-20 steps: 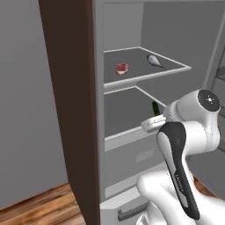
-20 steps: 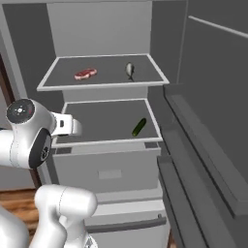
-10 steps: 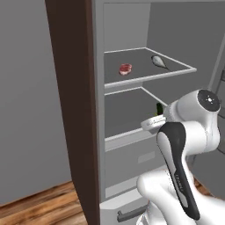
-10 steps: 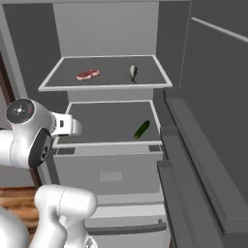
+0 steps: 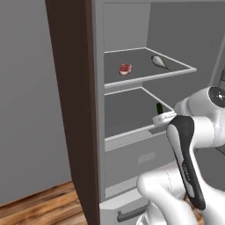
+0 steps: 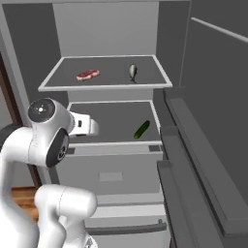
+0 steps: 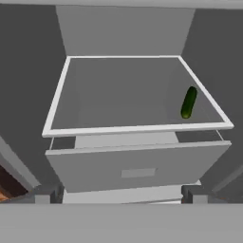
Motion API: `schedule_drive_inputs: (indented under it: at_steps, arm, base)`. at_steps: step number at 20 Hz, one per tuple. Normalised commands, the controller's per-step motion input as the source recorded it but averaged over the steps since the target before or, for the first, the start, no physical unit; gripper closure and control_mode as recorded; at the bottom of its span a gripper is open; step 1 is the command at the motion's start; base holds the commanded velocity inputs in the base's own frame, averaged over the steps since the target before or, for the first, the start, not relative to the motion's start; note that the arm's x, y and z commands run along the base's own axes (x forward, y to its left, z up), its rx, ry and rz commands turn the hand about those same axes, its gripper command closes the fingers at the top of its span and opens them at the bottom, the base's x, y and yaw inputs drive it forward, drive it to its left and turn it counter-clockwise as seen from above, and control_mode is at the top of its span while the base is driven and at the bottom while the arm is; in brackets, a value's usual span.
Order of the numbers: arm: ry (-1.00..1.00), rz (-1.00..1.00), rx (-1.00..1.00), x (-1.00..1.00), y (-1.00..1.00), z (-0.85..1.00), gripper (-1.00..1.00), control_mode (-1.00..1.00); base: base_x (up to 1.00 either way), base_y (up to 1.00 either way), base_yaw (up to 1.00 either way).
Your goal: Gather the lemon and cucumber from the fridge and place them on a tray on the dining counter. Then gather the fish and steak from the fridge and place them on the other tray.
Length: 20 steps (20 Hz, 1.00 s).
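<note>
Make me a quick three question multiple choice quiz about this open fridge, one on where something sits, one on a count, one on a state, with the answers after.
1. Where does the cucumber lie?
A. On the upper shelf beside the steak
B. On the lower shelf, near its front right corner
C. In the drawer

2. How many food items lie on the upper shelf?
A. One
B. Two
C. Four

3. What state is the fridge in?
A. Door open, shelves exposed
B. Door shut
C. Door open with the lower drawer pulled fully out

Answers: 1 B, since the right base view and hand view show the cucumber alone on the lower shelf, close to the front right corner. 2 B, since the steak and the fish lie there, apart from each other. 3 A, since both shelves are in plain sight and the drawer below sits closed.
</note>
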Motion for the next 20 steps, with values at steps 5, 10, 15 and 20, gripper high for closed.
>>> schedule_drive_inputs:
  at_steps: [5, 10, 15, 20]
  arm:
    - [0.08, -0.36, 0.00, 0.39, -0.39, 0.00, -1.00, -1.00]
    - [0.09, -0.32, 0.01, 0.50, -0.55, -0.07, -1.00, -1.00]
    - [0.09, -0.06, 0.01, 0.75, -0.44, -0.39, -1.00, -1.00]
    - [0.01, 0.00, 0.01, 0.72, -0.29, -0.46, -1.00, -1.00]
  base:
    - [0.00, 0.00, 0.00]
    - [0.00, 0.00, 0.00]
    - [0.00, 0.00, 0.00]
    - [0.00, 0.00, 0.00]
